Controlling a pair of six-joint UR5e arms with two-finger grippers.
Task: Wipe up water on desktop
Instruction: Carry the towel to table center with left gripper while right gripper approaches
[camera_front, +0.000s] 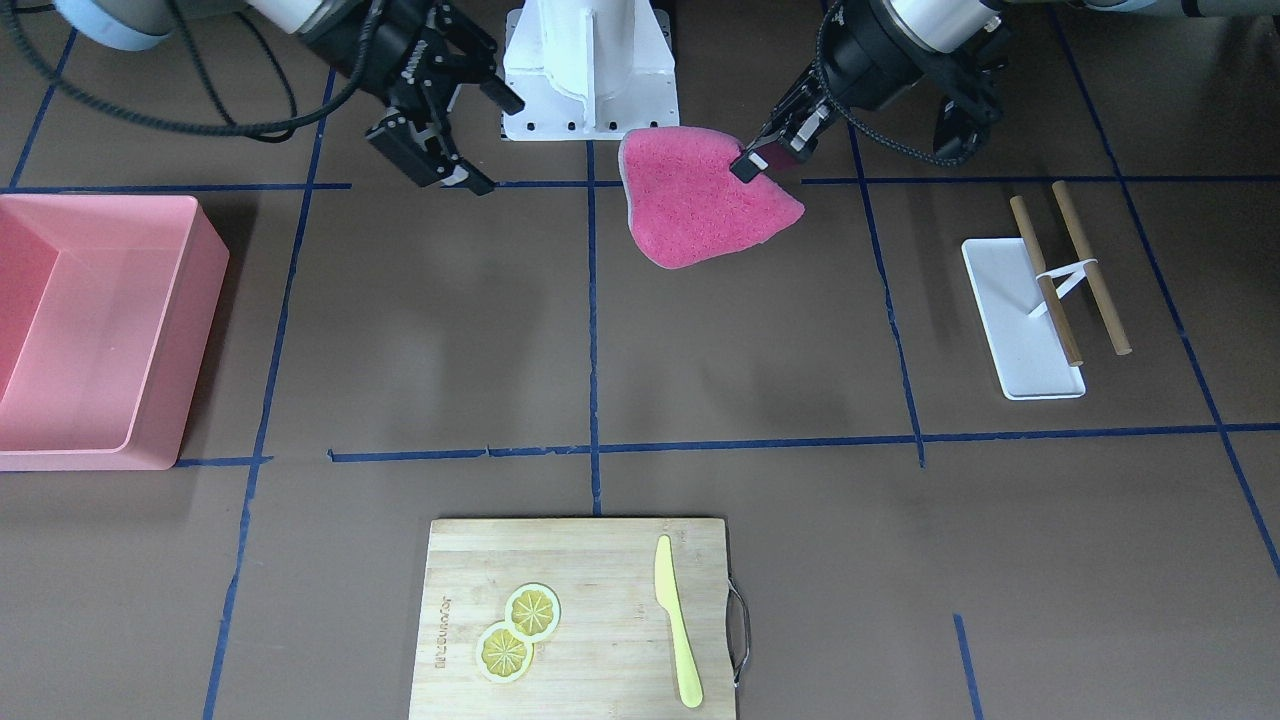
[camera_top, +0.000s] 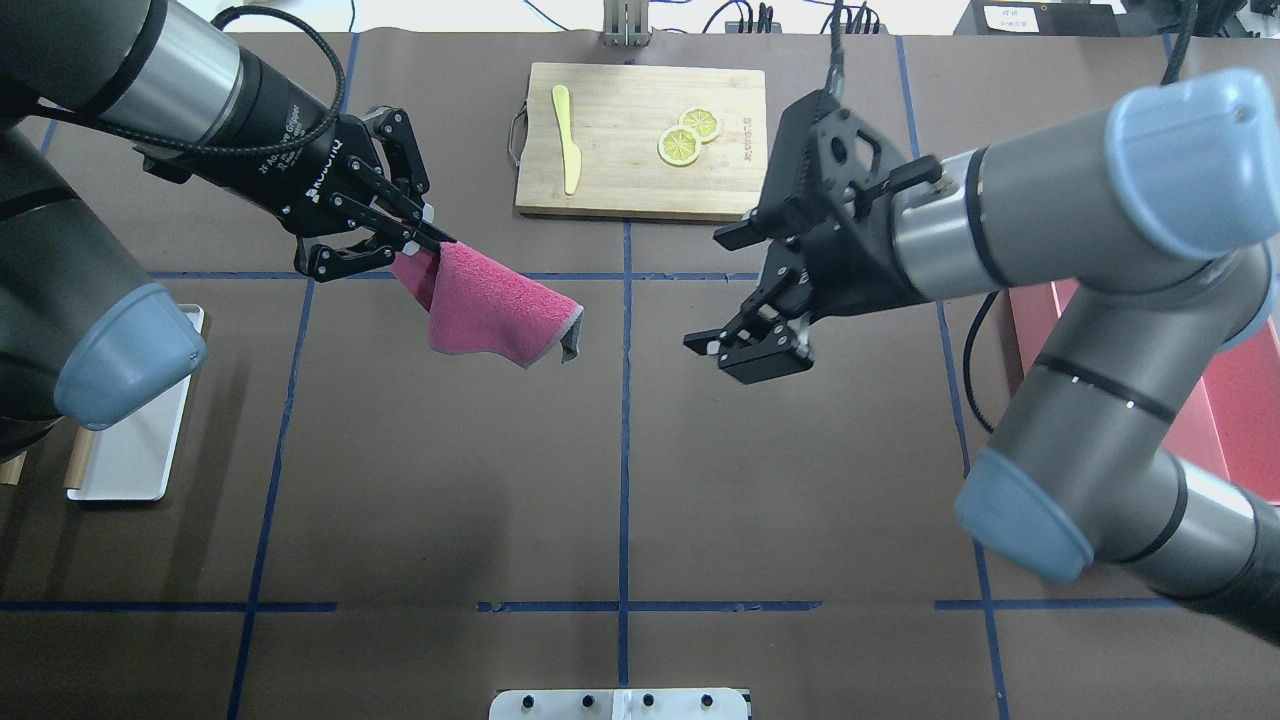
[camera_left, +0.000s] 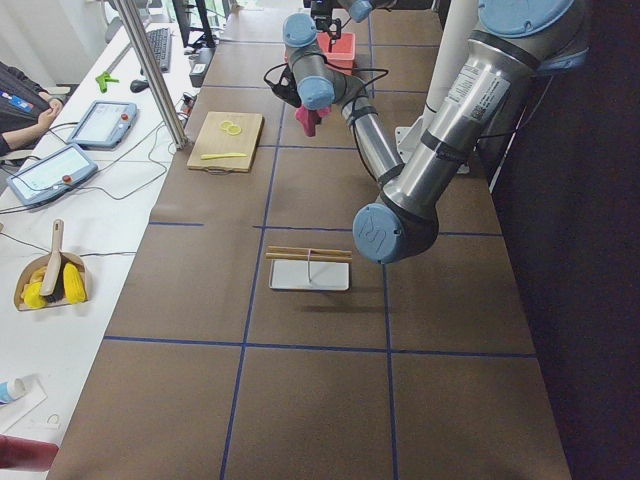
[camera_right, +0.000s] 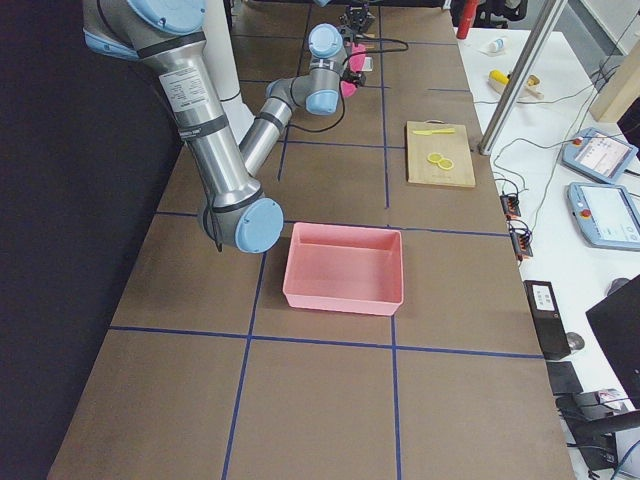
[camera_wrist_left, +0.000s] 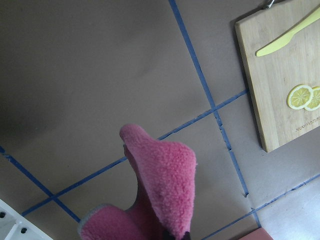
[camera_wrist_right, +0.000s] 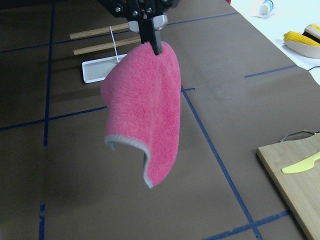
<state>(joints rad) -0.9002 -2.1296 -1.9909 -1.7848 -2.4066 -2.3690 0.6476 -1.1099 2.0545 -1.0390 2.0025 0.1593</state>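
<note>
My left gripper (camera_front: 755, 160) (camera_top: 428, 240) is shut on one edge of a pink cloth (camera_front: 700, 205) (camera_top: 490, 310). The cloth hangs free above the dark-brown desktop (camera_front: 750, 350) (camera_top: 450, 480) with its blue tape grid. The right wrist view shows the cloth (camera_wrist_right: 147, 110) dangling from the shut fingertips (camera_wrist_right: 152, 40). The left wrist view shows the cloth (camera_wrist_left: 160, 185) over the tape lines. My right gripper (camera_front: 495, 145) (camera_top: 705, 293) is open and empty, in the air beside the cloth. I see no distinct water on the desktop.
A bamboo cutting board (camera_front: 580, 560) (camera_top: 640, 180) with two lemon slices (camera_front: 518, 630) and a yellow knife (camera_front: 677, 630) lies at the far edge. A pink bin (camera_front: 190, 330) sits on my right. A white tray (camera_front: 1020, 340) with two wooden sticks (camera_front: 1090, 265) sits on my left.
</note>
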